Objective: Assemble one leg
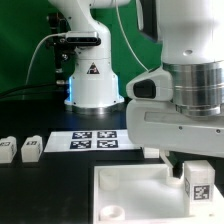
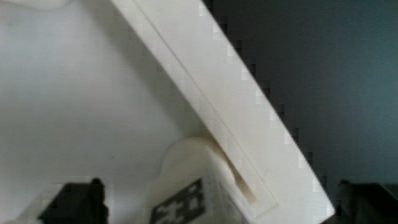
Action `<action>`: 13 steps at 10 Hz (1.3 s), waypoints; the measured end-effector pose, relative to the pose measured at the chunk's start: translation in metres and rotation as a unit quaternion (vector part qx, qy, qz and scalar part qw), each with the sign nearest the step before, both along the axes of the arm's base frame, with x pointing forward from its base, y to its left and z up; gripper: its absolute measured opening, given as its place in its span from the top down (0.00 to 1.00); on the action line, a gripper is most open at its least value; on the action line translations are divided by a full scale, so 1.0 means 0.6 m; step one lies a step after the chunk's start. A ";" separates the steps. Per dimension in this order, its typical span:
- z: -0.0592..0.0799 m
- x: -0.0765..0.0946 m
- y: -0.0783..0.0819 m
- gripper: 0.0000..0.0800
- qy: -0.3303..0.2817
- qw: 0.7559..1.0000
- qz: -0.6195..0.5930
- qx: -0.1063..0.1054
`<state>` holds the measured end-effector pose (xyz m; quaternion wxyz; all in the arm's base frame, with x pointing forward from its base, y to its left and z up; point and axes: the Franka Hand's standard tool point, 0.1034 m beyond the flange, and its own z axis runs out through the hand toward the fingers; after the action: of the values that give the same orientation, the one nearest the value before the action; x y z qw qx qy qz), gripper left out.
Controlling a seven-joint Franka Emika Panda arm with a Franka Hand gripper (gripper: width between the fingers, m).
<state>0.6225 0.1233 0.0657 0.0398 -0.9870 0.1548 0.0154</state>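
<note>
Wrist view showed the leg [image 2: 185,192] between the two dark fingers [image 2: 77,201], its tagged face turned to the camera and its end close against the large white plate [image 2: 71,90], right by that plate's raised edge. In the exterior view the same leg [image 1: 196,180] stood upright under the gripper [image 1: 193,172], over the plate [image 1: 120,185] near the corner on the exterior view's right. The fingers stood wide open, with a clear gap on either side of the leg, and I judged that they did not hold it.

By my reading, the step in hand was seating this leg into a corner socket of the plate: the leg was at the corner, but whether it was fully in could not be told. The next move would call for keeping the leg upright and square over the socket while pressing or turning it home, with no sideways drag that might shift the plate.

Farther from the fingers, two spare legs [image 1: 30,149] lay on the dark table [image 1: 40,190] to the exterior view's left, the marker board [image 1: 95,141] lay beyond the plate, and the arm's base [image 1: 92,80] stood behind that.
</note>
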 end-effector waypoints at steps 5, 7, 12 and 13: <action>0.002 0.004 0.004 0.52 -0.012 0.997 0.079 -0.012; 0.001 0.003 0.003 0.63 -0.004 1.000 -0.028 -0.012; 0.003 0.013 0.000 0.63 0.036 0.932 -0.360 0.026; 0.000 0.014 -0.001 0.63 0.058 0.875 -0.477 0.056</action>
<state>0.6310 0.1226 0.0656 0.0887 -0.7868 0.6079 0.0603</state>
